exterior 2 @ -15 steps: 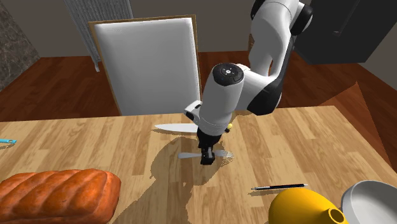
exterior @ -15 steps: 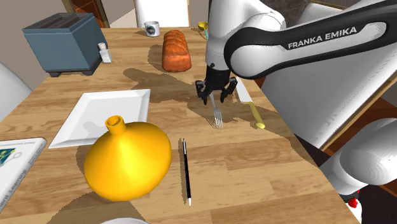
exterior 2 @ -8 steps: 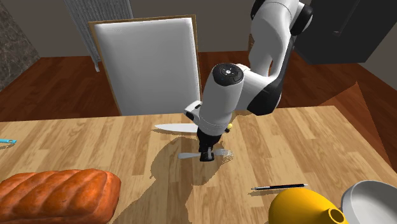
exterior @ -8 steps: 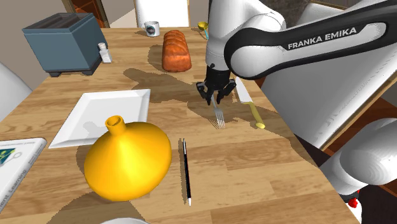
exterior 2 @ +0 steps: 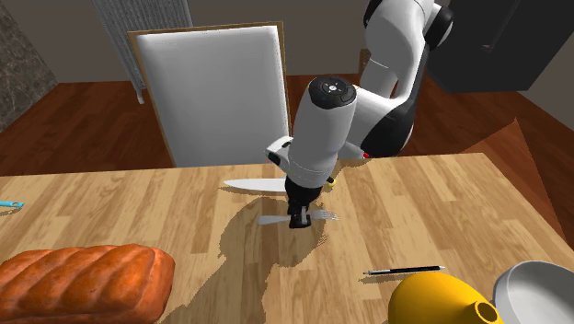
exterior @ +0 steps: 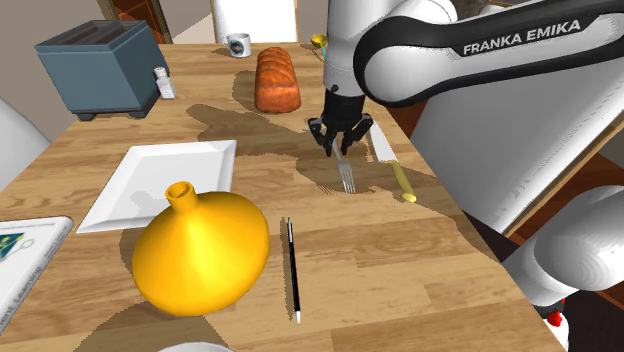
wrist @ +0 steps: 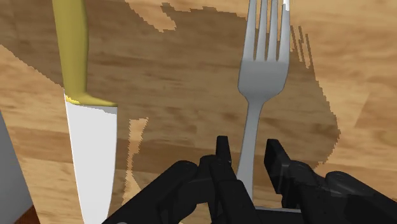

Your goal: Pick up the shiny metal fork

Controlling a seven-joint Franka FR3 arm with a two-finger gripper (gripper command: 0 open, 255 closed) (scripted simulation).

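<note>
One fork (wrist: 261, 83), silvery and smooth, pinched high on its handle, around mid-length, between the closed black fingers (wrist: 222, 153) of the gripper (wrist: 249, 151), tines pointing away from the hand. Seems to ride just clear of the wooden table (exterior: 430, 250), judging by the tine shadow thrown off to one side. Gripped, by the look of it, across the thin edges of the handle rather than its flat faces.

Looks light, rigid and slick. Likely to pivot or slide in so narrow a pinch, tines dipping, with the broader head forward of the hold. Already held not far from the neck, near the balance point, and probably safer squeezed firmly. Not fragile, though apt to clatter down if let slip.

Just beside the fork and roughly parallel to it, a knife (wrist: 89, 146) with a yellow handle and pale blade, flat on the wood and not touching the fork.

Farther out across the table, in the shoulder view: a loaf of bread (exterior: 277, 80) beyond the gripper, a square white plate (exterior: 150, 185) to the left, a bulbous yellow vase (exterior: 200, 250) just in front of the plate, a slim black pen (exterior: 293, 265) next to the vase, and a grey-blue toaster (exterior: 95, 65) near the far left corner.
</note>
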